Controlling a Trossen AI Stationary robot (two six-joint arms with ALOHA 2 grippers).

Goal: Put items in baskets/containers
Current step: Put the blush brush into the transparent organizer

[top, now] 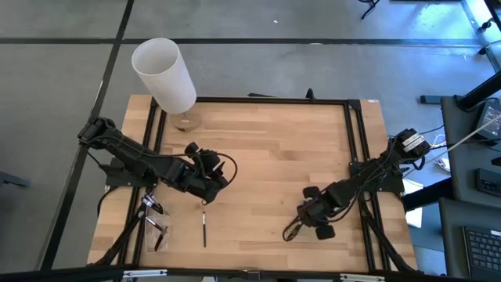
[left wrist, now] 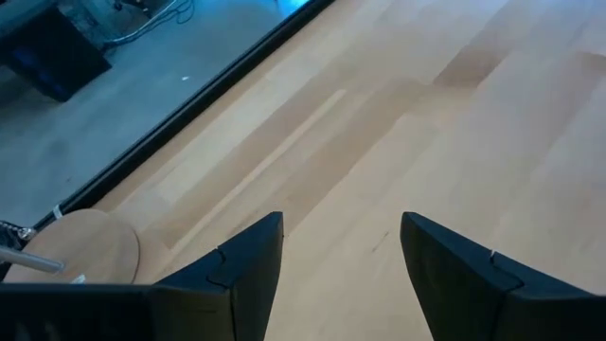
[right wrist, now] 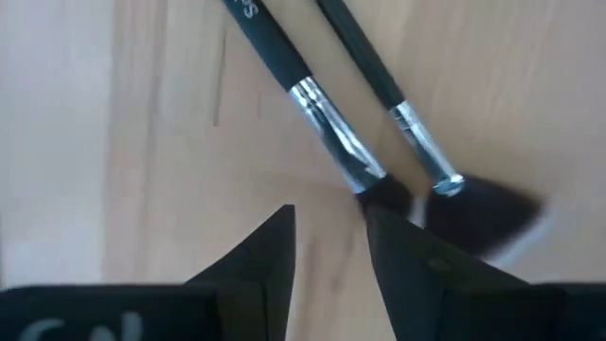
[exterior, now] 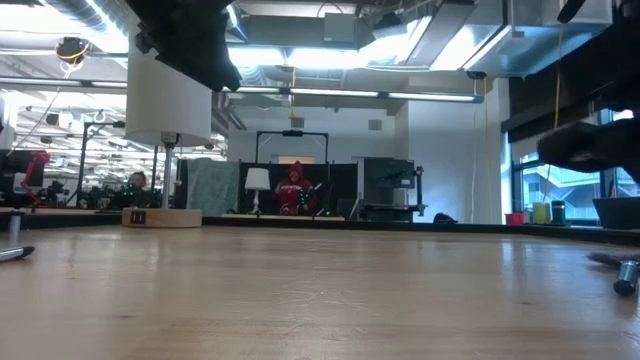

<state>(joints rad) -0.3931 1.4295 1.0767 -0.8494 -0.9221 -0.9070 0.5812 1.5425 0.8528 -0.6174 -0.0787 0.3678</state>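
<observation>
The right gripper (right wrist: pixel 327 248) hung with jaws parted over two dark-handled brushes (right wrist: pixel 331 133) — their tufts just beyond its fingertips, ungrasped — while the left gripper (left wrist: pixel 341 260), well apart from them, gaped over bare table (left wrist: pixel 454 123).

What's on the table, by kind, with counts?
Brushes: 3 countable: dark-handled brush and fan brush in front of the right gripper, plus a lone brush; the ones at the container are too unclear to count
Clear container: 1
White cylinder: 1
Grippers: 2, counting the left gripper
Total: 7
</observation>
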